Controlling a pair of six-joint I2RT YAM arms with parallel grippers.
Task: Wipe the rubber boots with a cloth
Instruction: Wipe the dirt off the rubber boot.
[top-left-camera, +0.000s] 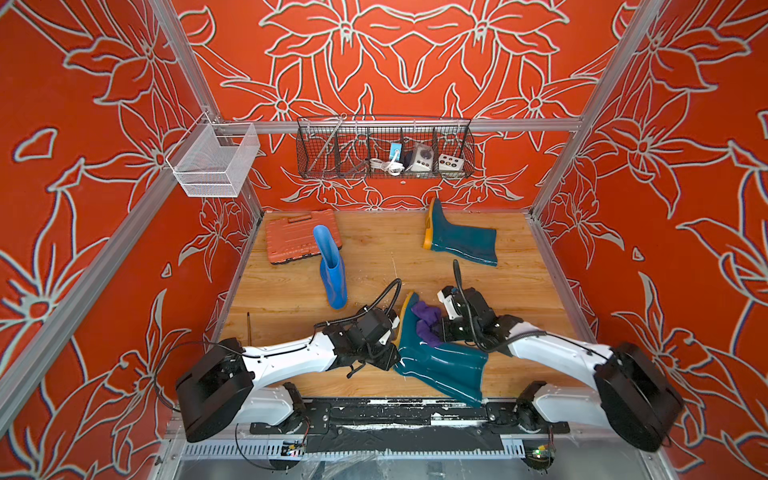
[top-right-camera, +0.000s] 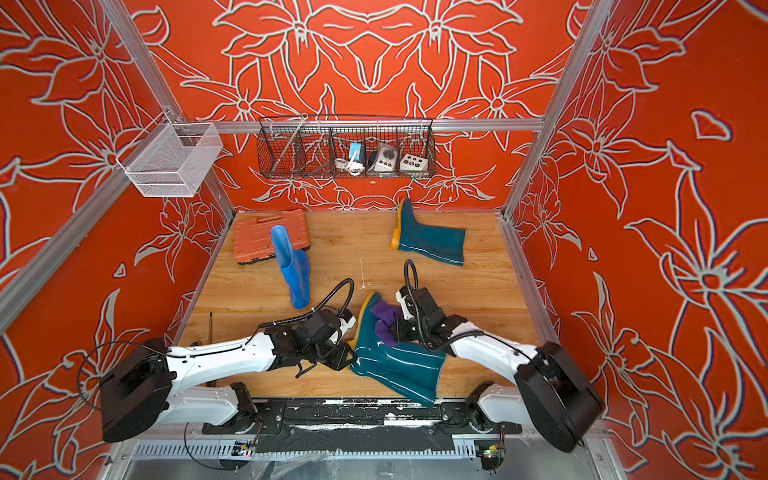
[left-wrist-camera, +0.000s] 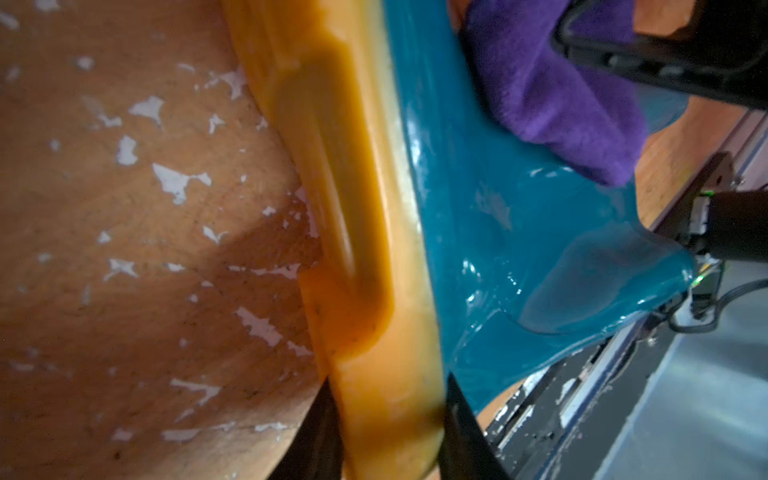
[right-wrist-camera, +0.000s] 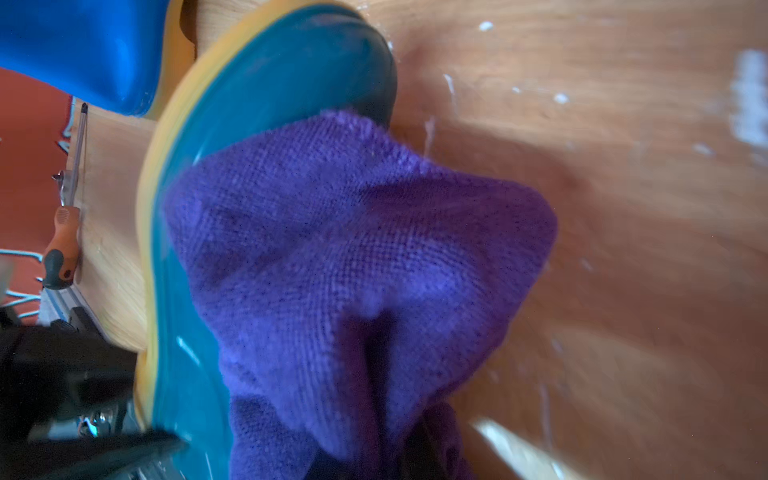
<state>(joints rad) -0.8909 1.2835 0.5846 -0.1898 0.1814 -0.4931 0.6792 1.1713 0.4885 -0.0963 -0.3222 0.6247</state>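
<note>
**Currently: right gripper (top-left-camera: 441, 328) pinching deep-purple fabric cloth (top-left-camera: 428, 320) onto near dark-teal glossy rubber boot (top-left-camera: 436, 361)**

The near teal boot is lying on its side at front-centre of the wooden tabletop (top-left-camera: 374, 266). Its orange-yellow sole is facing the left arm and its shaft opening is pointing twd the front rail. The right gripper's jaws are pressing together on a bunched fold of the cloth. The rest of the fabric is spilling over the boot's foot & ankle, touching the teal rubber. The left gripper (left-wrist-camera: 390, 449) is clamping the sole at the heel end: in the left wrist view its two black fingers (left-wrist-camera: 465, 436) are sitting either side of the yellow edge, both against it.

A bright blue glossy rubber boot (top-left-camera: 332, 270) is standing upright left of centre, just in front of a flat orange plastic tool case (top-left-camera: 291, 241) at back-left; can't tell if they're touching. A second dark-teal rubber boot (top-left-camera: 461, 243) is lying on its side near the back wall, well apart from both arms. An orange-and-black-handled screwdriver (right-wrist-camera: 66, 241) is lying along the tabletop's left edge. A black wire basket (top-left-camera: 324, 153) w/ small devices is hanging on the back rail, and a white mesh basket (top-left-camera: 212, 162) is hanging on the left rail
</note>
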